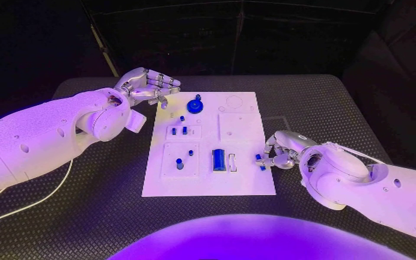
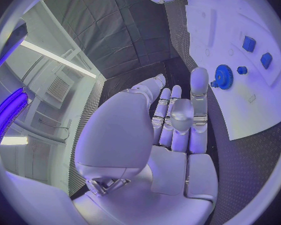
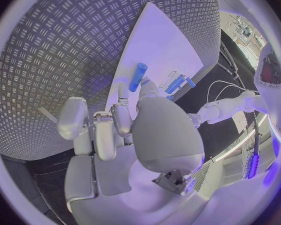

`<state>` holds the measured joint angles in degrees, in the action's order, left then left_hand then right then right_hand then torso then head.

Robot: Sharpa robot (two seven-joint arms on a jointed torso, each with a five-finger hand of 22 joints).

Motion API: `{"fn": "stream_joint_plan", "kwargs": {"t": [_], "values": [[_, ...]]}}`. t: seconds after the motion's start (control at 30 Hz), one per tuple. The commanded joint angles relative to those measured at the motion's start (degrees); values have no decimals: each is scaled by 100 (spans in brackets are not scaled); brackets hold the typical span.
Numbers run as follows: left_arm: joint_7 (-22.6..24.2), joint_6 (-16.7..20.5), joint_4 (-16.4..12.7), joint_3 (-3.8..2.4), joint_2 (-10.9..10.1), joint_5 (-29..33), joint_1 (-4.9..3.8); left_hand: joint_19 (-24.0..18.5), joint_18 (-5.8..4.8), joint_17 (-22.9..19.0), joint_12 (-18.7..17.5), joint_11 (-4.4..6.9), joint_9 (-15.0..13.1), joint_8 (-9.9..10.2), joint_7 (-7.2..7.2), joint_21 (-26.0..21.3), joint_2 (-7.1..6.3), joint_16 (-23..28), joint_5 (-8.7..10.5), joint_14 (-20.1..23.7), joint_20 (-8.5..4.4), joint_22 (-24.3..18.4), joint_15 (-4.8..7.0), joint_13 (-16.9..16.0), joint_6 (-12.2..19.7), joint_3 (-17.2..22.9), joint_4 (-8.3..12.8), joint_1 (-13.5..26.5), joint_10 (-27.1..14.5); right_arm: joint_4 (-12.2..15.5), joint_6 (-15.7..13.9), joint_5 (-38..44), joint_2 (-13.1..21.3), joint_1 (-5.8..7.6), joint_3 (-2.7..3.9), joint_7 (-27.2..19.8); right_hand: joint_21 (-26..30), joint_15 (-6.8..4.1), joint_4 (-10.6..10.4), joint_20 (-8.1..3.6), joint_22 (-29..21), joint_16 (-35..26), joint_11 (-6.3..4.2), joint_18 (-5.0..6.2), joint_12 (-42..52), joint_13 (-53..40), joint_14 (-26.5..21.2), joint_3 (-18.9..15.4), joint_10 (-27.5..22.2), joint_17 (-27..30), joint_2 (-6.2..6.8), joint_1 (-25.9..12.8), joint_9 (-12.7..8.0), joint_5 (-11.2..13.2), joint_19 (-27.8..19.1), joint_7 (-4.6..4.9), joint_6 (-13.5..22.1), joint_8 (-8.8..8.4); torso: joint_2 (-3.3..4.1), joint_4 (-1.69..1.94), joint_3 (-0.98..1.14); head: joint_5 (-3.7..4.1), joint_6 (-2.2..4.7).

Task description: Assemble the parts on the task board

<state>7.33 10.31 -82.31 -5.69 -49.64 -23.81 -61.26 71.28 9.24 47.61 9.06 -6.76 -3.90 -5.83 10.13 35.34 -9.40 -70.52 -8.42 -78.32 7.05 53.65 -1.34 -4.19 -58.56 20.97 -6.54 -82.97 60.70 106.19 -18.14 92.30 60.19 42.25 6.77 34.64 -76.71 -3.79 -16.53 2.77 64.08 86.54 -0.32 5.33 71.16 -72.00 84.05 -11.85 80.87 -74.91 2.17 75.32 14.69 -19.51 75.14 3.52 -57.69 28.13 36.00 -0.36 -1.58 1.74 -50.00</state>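
Observation:
The white task board (image 1: 238,131) lies in the middle of the table. A blue gear (image 1: 195,105) stands near its far edge, with small blue pegs (image 1: 180,131) in front of it. A dark blue block (image 1: 219,159) sits at the near middle. My left hand (image 1: 149,86) hovers by the board's far left corner, fingers apart and holding nothing; the gear (image 2: 223,76) lies just beyond its fingertips (image 2: 198,80). At the board's near right edge, my right hand (image 1: 282,152) pinches a small blue peg (image 1: 260,161). The peg (image 3: 138,77) sticks out past the fingertips, over the board (image 3: 165,45).
An empty white slot lies beside the blue block. Another small blue piece (image 1: 180,164) sits in the near left recess. Black ribbed table (image 1: 347,116) surrounds the board on all sides.

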Motion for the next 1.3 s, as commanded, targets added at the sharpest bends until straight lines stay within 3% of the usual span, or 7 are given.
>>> {"fn": "stream_joint_plan", "kwargs": {"t": [0.03,0.33,0.47,0.6,0.73,1.03,1.3], "values": [[36,-49,-4,-5,-5,26,-6,-24,85,3,14,9,0,-23,21,-18,14,-13,-2,38,3,0,-15,-2,7,-6,20,41,-35,4,273,172,-18,-11,-8,144,28,-47,2,-42,-7,-30,-43,7,-28,4,424,-36,-9,-631,41,-16,0,16,9,-4,-37,27,3,3,1,-2,0],[27,-51,-10,-5,-16,26,-6,-24,86,-1,20,11,-1,-28,18,-20,16,-13,-2,40,3,-1,-15,-3,2,-8,23,41,-41,21,449,219,-73,-138,-8,173,31,-79,146,-72,9,-29,-80,3,-40,1,429,24,-5,-647,14,346,68,-162,24,-41,-41,54,0,1,-4,-2,0],[24,-50,-15,-5,-23,26,-6,-24,86,-1,20,11,-1,-28,18,-20,16,-13,-2,40,3,-1,-15,-3,2,-8,23,41,-41,21,469,279,-93,-170,-8,186,31,-103,282,-93,19,-28,-107,0,-56,3,431,153,-10,-655,-95,683,95,-377,33,-68,-35,48,3,-1,1,-5,0],[23,-47,-17,-5,-28,26,-6,-24,86,-1,20,11,-1,-28,18,-20,16,-13,-2,40,3,-1,-15,-3,2,-8,23,41,-41,28,429,343,-105,-183,-8,202,25,-129,434,-123,42,-23,-130,-5,-88,12,435,421,-25,-674,-237,1083,107,-263,50,-89,-30,8,-2,0,1,-14,0],[23,-47,-20,-5,-31,26,-6,-24,86,-1,20,11,-1,-28,18,-20,16,-13,-2,40,3,-1,-15,-3,2,-8,23,41,-41,53,304,393,-112,-188,-8,230,8,-133,463,-133,81,-22,-136,-14,-118,22,437,639,-38,-683,-258,1236,112,-385,74,-92,-29,-33,2,1,4,-21,0],[21,-45,-17,-5,-34,26,-4,-24,86,-1,20,11,-1,-28,18,-20,16,-13,-2,40,3,-1,-15,-3,2,-8,23,41,-41,231,-209,78,-76,-190,-6,-5,-15,-118,251,-125,137,-11,-117,-26,-132,10,444,1170,-15,-719,-50,1136,154,-954,107,-65,11,-112,-5,-2,6,-28,0],[27,-41,-12,-5,-25,26,1,-27,88,0,28,11,-1,-31,16,-31,16,-16,-2,41,3,-7,-14,-4,2,-10,28,41,-51,410,-1126,-749,-62,-186,-2,-660,-34,-104,35,-111,179,2,-102,-32,-115,-18,451,1554,13,-753,168,922,204,-1163,126,-47,10,-145,-4,11,-4,-30,0]]}}
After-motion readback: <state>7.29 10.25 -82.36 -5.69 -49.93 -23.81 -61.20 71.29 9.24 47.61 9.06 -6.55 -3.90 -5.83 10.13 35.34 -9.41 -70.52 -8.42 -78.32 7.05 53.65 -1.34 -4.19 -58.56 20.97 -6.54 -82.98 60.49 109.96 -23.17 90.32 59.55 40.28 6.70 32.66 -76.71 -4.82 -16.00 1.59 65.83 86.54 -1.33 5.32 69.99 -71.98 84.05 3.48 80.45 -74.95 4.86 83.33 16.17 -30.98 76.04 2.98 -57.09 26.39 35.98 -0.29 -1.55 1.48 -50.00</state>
